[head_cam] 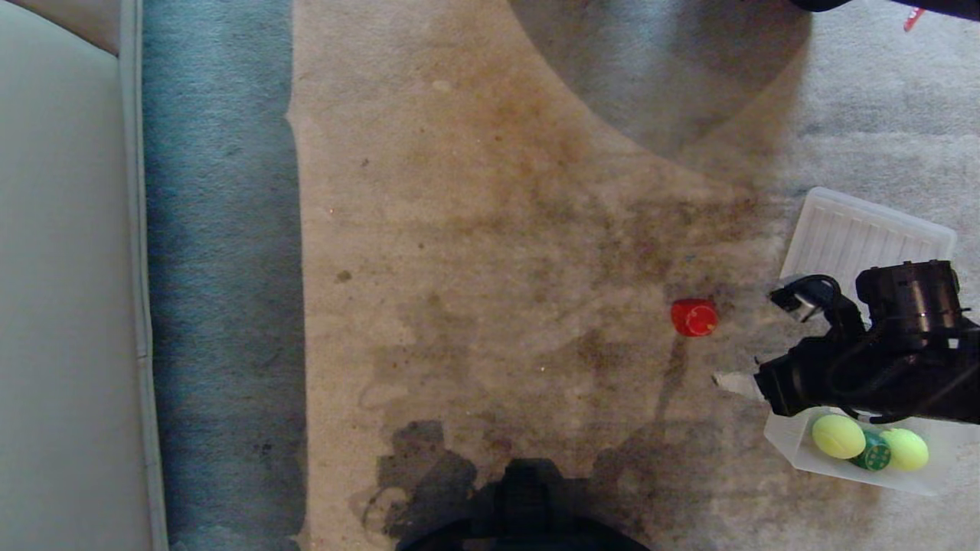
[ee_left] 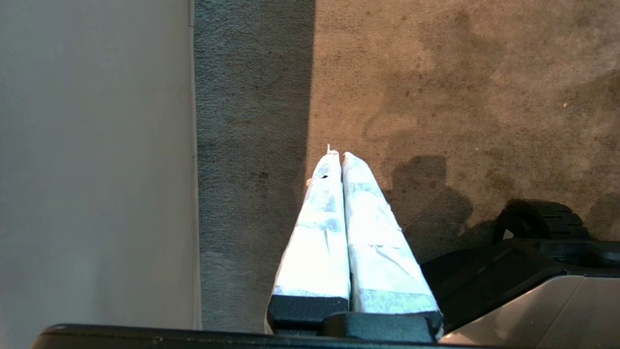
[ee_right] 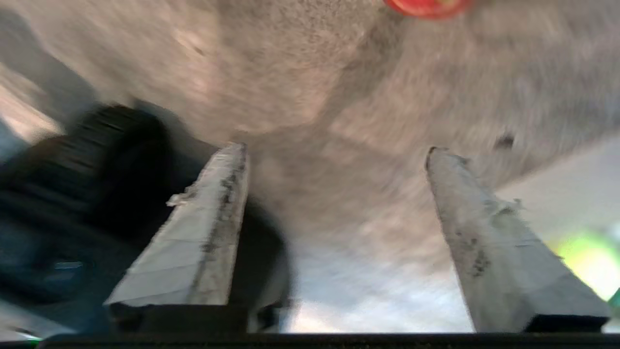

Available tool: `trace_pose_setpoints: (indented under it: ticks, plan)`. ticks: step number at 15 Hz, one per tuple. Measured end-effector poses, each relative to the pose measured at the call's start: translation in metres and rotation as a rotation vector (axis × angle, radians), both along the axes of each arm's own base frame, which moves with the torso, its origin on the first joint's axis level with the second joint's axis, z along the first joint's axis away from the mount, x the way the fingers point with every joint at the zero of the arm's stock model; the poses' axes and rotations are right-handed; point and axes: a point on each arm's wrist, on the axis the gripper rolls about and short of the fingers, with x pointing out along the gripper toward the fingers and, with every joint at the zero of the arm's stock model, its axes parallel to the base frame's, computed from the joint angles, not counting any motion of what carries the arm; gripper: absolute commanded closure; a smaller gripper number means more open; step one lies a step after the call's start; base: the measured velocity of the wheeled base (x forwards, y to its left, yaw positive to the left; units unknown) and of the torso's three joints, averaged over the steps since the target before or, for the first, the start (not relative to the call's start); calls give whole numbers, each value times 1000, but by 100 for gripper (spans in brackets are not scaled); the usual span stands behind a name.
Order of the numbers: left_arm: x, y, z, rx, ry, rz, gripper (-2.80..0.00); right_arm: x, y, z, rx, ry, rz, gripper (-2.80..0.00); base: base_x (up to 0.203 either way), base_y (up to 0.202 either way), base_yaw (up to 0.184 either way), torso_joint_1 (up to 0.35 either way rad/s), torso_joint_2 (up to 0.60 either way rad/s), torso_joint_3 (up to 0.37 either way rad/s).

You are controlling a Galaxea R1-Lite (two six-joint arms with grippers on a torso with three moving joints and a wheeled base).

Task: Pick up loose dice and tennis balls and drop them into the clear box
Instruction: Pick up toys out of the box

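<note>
I am looking down at a wide stained carpet, with a pale upholstered edge running along its far left, well apart from the clear box, which I am taking as my landmark. The clear box is sitting on the carpet at the right, and my right arm is hanging over it, hiding much of its inside. Just beyond the box, the ribbed lid is lying flat. In the part of the box I can see, two tennis balls are resting with a green die wedged between them, all touching. So by my judgement the task is well along: at least these three pieces are already in, and one red die is still lying loose on the carpet, near the box on its left side. I am seeing no other loose pieces in these views. My right end effector is standing released, its fingers spread wide with nothing between them, out over the carpet at the box's left edge with the red die ahead of it. My left end effector is parked far from the box, near the upholstered edge, clenched on nothing.
</note>
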Motion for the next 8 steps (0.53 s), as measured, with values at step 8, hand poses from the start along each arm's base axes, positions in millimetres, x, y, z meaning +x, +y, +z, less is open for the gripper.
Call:
trace_pose_setpoints:
  ticks: [8]
  plan:
    - [0, 0, 0, 0, 0, 0, 0, 53, -3, -21, -151, -121, 41, -280, 0, 0, 0, 0, 0, 0]
